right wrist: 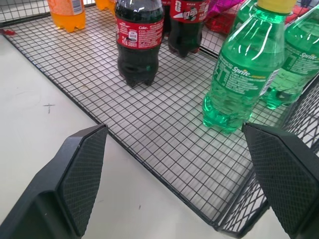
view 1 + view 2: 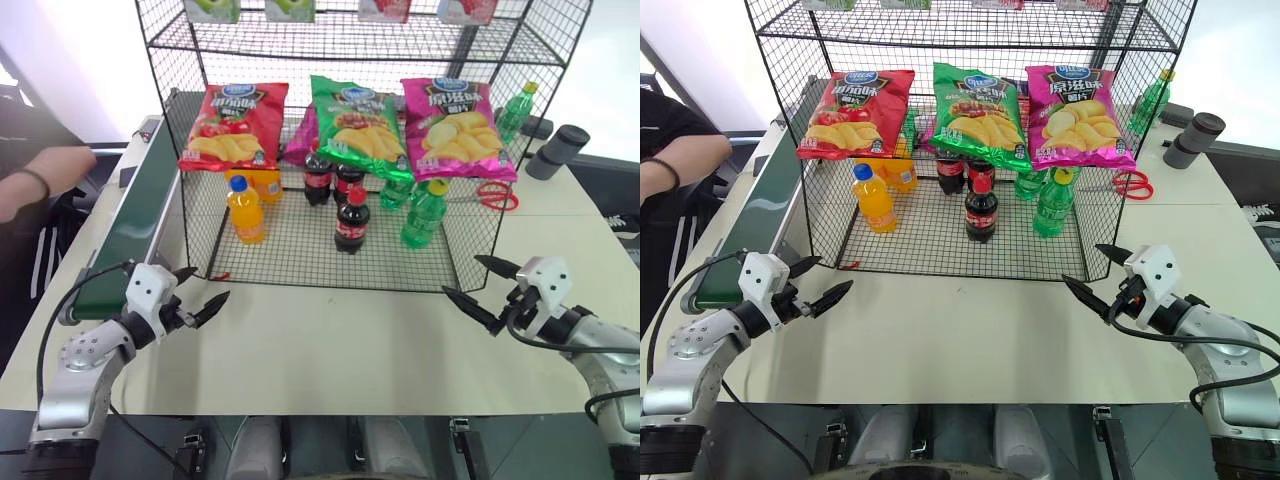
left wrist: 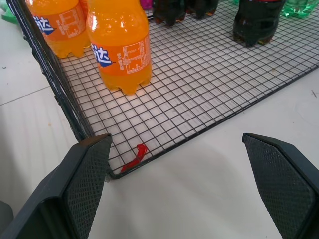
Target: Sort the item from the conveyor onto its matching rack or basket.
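Cola bottle (image 2: pixel 351 221) upright on the mesh floor of the wire rack (image 2: pixel 170 130).
Two more colas stand behind it, an orange soda (image 2: pixel 245 210) to its left, a green bottle (image 2: pixel 424 214) to its right. Left gripper (image 2: pixel 200 294) and right gripper (image 2: pixel 484 288) hover over the table (image 2: pixel 340 350), fingers wide apart, empty.

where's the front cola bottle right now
In the left eye view the front cola bottle stands on the wire rack's mesh floor, near the middle, between an orange soda bottle and a green bottle.
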{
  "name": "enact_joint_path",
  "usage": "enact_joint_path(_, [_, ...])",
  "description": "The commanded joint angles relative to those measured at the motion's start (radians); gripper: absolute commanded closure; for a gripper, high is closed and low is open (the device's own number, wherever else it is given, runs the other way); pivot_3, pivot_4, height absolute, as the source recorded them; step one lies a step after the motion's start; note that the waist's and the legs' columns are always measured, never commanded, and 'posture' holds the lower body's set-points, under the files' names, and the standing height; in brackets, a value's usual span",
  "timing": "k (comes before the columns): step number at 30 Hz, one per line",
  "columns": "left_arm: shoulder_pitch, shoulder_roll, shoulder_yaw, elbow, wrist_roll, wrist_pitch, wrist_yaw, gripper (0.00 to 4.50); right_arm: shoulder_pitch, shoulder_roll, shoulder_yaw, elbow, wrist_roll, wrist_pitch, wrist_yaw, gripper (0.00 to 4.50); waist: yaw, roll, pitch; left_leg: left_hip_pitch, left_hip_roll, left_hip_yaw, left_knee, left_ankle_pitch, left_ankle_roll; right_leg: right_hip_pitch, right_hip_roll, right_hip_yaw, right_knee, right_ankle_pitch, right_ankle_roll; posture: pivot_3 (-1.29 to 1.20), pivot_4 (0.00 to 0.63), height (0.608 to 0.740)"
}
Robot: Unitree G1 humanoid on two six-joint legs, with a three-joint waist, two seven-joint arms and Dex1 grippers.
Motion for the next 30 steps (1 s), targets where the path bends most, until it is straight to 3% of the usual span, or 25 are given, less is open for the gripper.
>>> enact_joint_path(1, [0.031,-0.005,0.027,-0.055,0.001,-0.019,0.017,0.00,-0.014,-0.005,-0.013,-0.016,0.009,-0.013,0.007,0.03,0.001,0.000,0.000,0.000,0.000,0.000,0.000,0.000,0.000,0.000,0.000,0.000,0.000,0.000,0.000,0.00,0.150,0.740])
enact_joint_path(13, [0.076,-0.007,0.042,-0.105,-0.009,-0.013,0.037,0.00,-0.011,-0.007,0.003,-0.093,0.019,0.050,-0.006,0.03,0.002,0.000,0.000,0.000,0.000,0.000,0.000,0.000,0.000,0.000,0.000,0.000,0.000,0.000,0.000,0.00,0.150,0.740])
enact_joint_path(30, [0.055,-0.004,0.033,-0.097,-0.009,-0.006,0.030,0.00,-0.099,-0.018,0.026,-0.279,0.054,0.290,-0.112,0.03,0.002,0.000,0.000,0.000,0.000,0.000,0.000,0.000,0.000,0.000,0.000,0.000,0.000,0.000,0.000,0.00,0.150,0.740])
